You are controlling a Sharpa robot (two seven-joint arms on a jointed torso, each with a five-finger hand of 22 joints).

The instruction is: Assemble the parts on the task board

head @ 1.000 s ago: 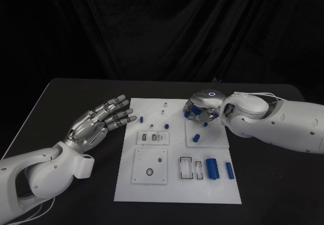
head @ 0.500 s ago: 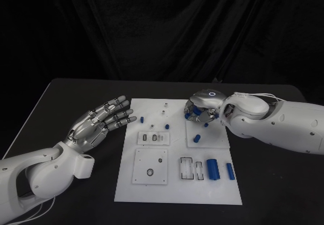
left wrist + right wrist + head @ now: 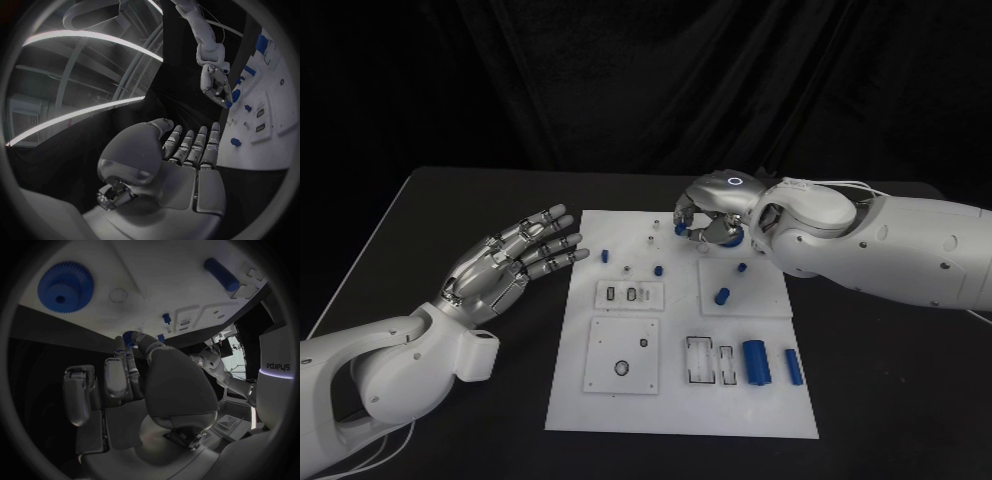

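The white task board [image 3: 675, 400] lies in the middle of the table. My right hand [image 3: 714, 216] hovers over its far edge and pinches a small blue gear [image 3: 129, 336] between thumb and fingertips. A larger blue gear [image 3: 65, 287] sits on the board beneath that hand, with a blue peg [image 3: 220, 274] farther along. Off the board's left side, my left hand [image 3: 516, 260] is held up with fingers spread and nothing in it. Two blue cylinders [image 3: 756, 362] lie at the board's near right. In the left wrist view, the left hand [image 3: 181, 155] faces the board [image 3: 275, 115].
Small blue pegs stand on the board: one [image 3: 606, 255] near the left edge, one [image 3: 655, 270] in the middle, two [image 3: 721, 294] on the right-hand raised plate. Inset plates with slots [image 3: 625, 366] occupy the near half. Black table [image 3: 459, 200] surrounds the board.
My right hand has moved toward the board's far edge and a little left with the small gear, uncovering a blue peg on the raised plate. The left hand has stayed put.
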